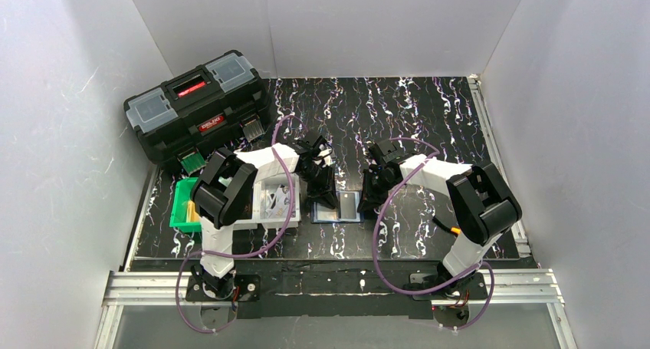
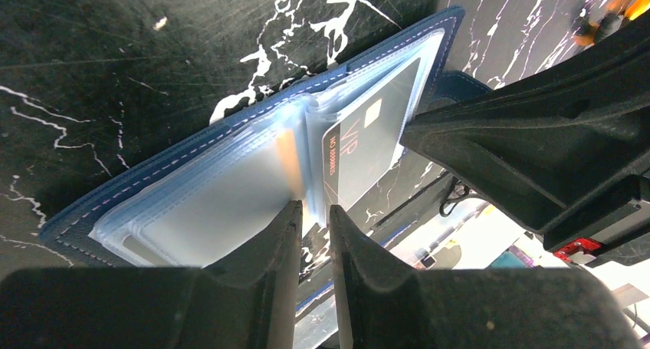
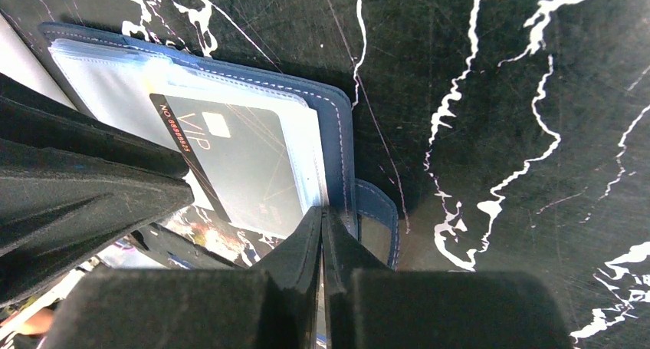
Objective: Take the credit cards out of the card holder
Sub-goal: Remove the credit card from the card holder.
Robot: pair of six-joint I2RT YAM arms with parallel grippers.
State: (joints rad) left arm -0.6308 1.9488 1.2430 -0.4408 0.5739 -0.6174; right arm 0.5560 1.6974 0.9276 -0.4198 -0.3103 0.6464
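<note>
Card holder [image 1: 349,209] open on black marbled table [image 1: 429,111], white walls [image 1: 345,27] around.

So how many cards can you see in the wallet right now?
1: a dark VIP card in the right half of the wallet. The cloudy left pockets may hide more.

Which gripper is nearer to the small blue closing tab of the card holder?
Right. The right gripper has its shut jaws at the edge of the card holder, just beside the tab. The left gripper is at the middle fold, farther away.
</note>
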